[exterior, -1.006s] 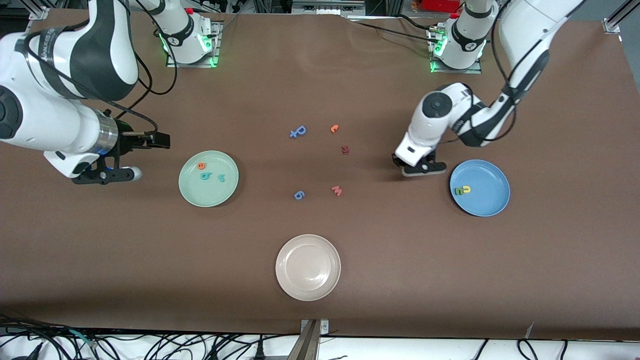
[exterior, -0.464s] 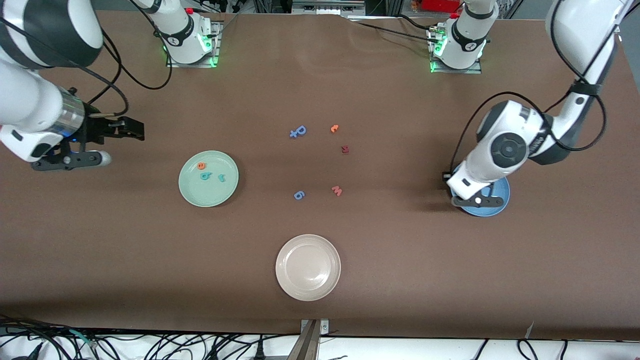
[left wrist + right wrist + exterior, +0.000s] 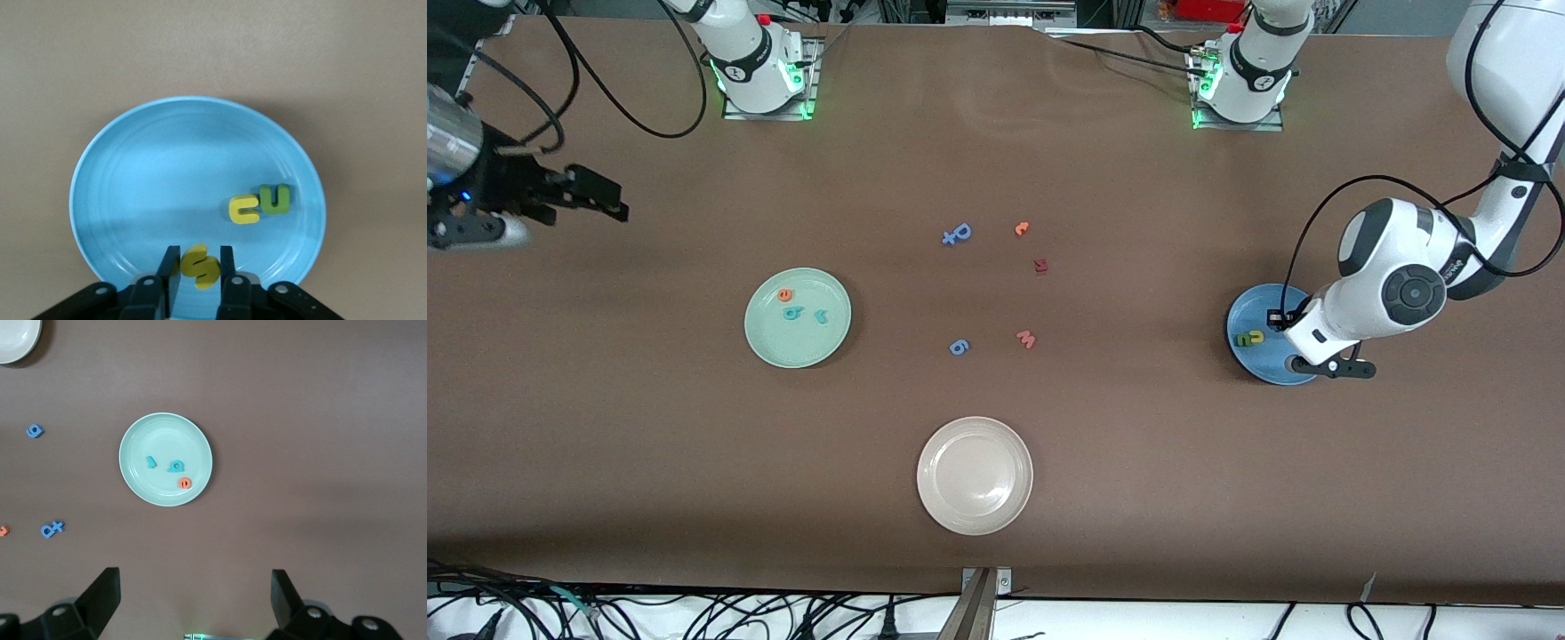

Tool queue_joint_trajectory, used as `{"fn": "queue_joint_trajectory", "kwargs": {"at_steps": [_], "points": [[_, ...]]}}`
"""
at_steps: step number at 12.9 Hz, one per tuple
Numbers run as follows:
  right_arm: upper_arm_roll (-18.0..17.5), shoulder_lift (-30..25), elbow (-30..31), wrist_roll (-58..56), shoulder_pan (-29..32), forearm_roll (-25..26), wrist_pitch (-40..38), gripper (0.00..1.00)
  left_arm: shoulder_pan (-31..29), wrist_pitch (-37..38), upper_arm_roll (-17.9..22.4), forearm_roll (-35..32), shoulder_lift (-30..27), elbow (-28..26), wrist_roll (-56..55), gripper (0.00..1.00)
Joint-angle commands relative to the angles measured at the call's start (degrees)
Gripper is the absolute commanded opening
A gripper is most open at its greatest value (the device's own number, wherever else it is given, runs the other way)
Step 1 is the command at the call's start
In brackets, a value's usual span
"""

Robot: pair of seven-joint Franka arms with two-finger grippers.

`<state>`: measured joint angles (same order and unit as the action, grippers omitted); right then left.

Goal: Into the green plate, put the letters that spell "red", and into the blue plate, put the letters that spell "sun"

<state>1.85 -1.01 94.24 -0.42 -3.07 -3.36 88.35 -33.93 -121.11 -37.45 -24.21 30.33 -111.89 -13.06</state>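
My left gripper (image 3: 199, 267) hangs over the blue plate (image 3: 167, 160), its fingers clamped on the yellow "s" (image 3: 200, 265), near the "u" (image 3: 244, 209) and "n" (image 3: 275, 198) lying in that plate. Risk: the foam may stick to one finger on release and drop off the plate's rim. My right gripper (image 3: 193, 600) waits spread, well apart from that plate.

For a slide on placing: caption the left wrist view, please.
Left gripper over the blue plate, yellow "s" between its fingers, beside the yellow "u" and green "n".

Robotics lab: bolted arm bases (image 3: 760, 62), cable tangle (image 3: 694, 613), aluminium framing.
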Motion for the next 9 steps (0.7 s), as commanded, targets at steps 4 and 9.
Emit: {"fn": "queue_joint_trajectory", "kwargs": {"at_steps": [4, 9], "points": [[-0.97, -2.26, 1.41, 0.16, 1.66, 3.97, 0.16, 1.0, -0.17, 5.51, -0.69, 1.09, -4.83, 0.88, 1.71, 1.0], [-1.15, -1.1, 0.85, 0.86, 1.14, 4.59, 1.56, 1.0, -0.26, 21.85, -1.74, 1.88, -10.12, 9.47, 2.68, 1.0]]}}
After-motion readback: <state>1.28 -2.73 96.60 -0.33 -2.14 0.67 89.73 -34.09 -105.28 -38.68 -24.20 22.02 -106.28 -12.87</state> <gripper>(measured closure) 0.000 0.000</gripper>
